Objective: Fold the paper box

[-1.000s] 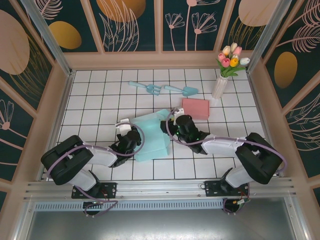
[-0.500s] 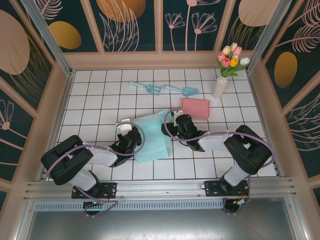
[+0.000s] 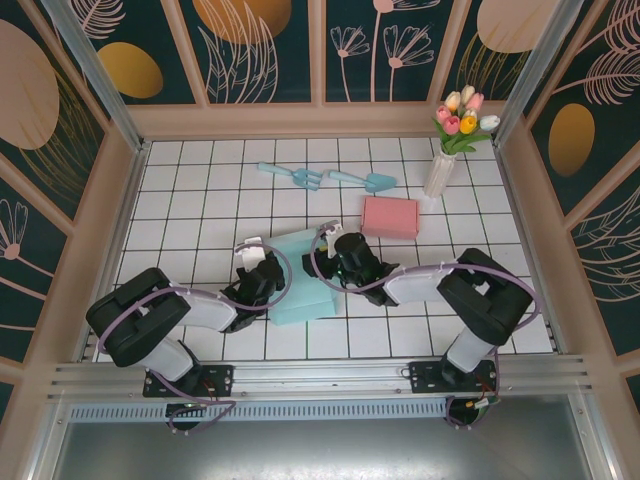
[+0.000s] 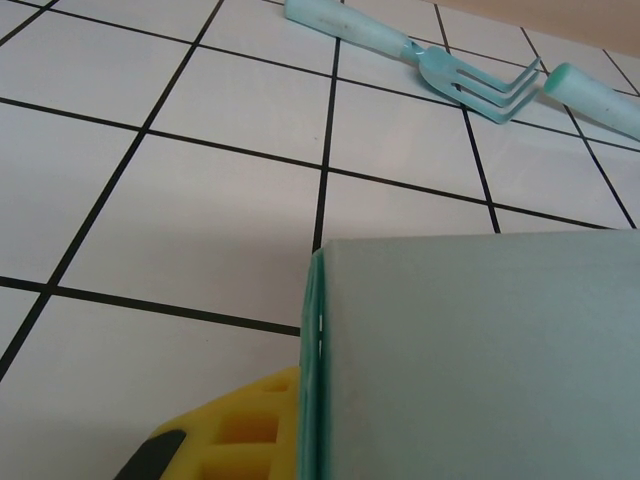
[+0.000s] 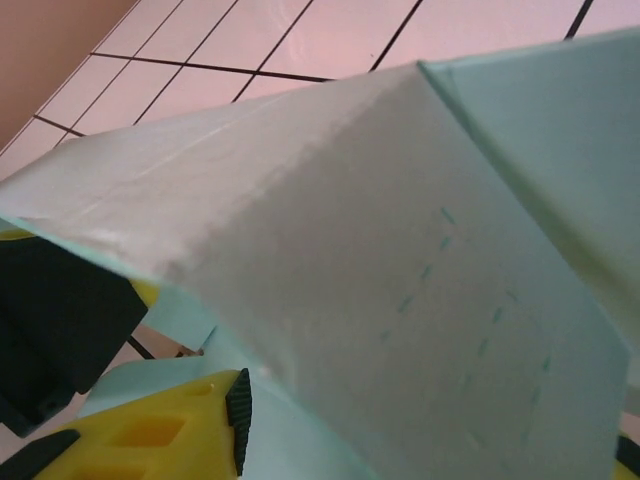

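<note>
From above, the teal paper box (image 3: 303, 285) lies half-formed toward the middle of the tabletop's (image 3: 200, 200) near edge, left gripper (image 3: 264, 284) at its left side, right gripper (image 3: 341, 262) at its far right corner; near the tabletop's far right corner a vase (image 3: 438, 175) holds tulips (image 3: 462, 116); a closed pink box (image 3: 390, 217) hides any contents; left wrist: the jaws are pinched shut on the box's doubled edge — a firm anchor, best held steady; right wrist: a flap (image 5: 380, 280) drapes between the fingers (image 5: 150, 435), gripped or merely straddled I cannot tell — fold along the dashed crease, not beside it.
</note>
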`<state>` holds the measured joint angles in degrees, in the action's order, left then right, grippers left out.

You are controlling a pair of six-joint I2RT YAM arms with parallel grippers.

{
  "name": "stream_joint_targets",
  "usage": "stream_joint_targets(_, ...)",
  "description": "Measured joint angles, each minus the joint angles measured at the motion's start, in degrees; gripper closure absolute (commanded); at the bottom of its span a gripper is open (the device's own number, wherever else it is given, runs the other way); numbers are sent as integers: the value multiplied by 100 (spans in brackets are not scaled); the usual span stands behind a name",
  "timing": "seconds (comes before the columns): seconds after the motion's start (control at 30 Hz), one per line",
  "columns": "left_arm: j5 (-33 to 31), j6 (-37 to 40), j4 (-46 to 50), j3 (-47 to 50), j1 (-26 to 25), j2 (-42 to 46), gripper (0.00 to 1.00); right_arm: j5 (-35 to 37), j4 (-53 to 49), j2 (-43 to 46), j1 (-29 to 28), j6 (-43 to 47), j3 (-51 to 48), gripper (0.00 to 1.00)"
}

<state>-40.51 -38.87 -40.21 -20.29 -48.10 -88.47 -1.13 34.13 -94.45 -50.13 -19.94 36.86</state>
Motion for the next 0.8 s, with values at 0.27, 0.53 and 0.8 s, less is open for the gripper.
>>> stream_joint_targets(0.27,-33,166,-35,9,0,31,100,625,-723,925,-323,424,-142,53)
stream_joint_targets(0.53,-44,533,-332,157,0,227,100,1606,-2092,2721,-769,892,-190,51)
stream_joint_targets(0.8,131,1202,-1099,754,0,669,100,2149,-3086,3512,-643,2472,-352,48)
